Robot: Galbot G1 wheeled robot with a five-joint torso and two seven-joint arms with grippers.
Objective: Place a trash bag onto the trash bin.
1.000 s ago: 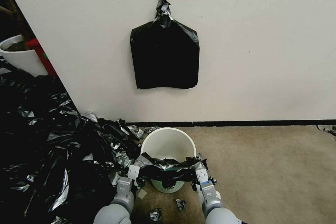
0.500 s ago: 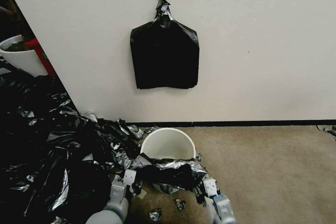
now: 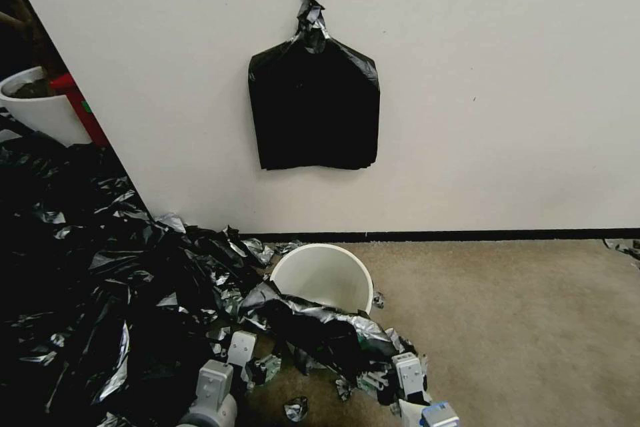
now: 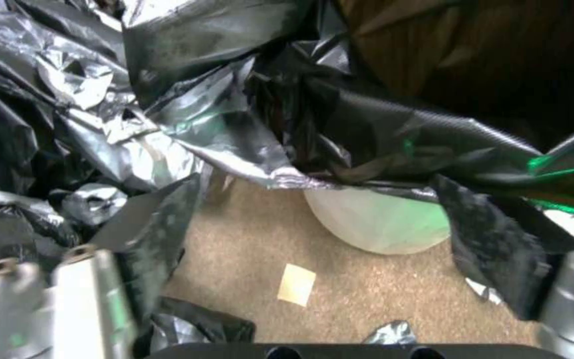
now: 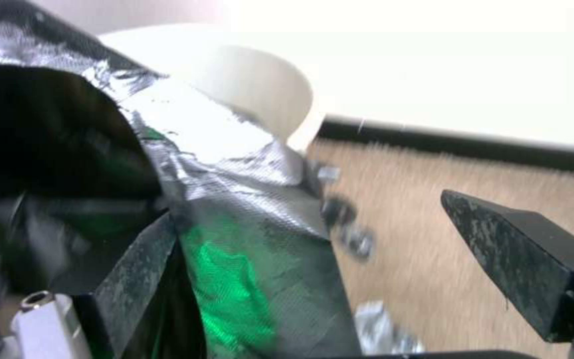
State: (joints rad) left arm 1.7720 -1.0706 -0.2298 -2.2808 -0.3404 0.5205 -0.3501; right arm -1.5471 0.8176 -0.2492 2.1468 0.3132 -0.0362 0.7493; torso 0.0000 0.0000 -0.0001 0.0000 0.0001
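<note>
Trash bag: thin glossy black film, wrinkled, silvery highlights; draped over the near rim of the trash bin and slumping onto the carpet. Bin cream-white, round, mouth mostly uncovered, standing near the wall baseboard. Left gripper jaws apart, holding nothing, just short of the bag. Right gripper jaws apart, film lying against one finger.

Right gripper spread wide, one dark finger out over the carpet, the other tucked against the bag. The black film drapes across the near side of the bin. Scraps lie just beside it; the baseboard runs behind.
</note>
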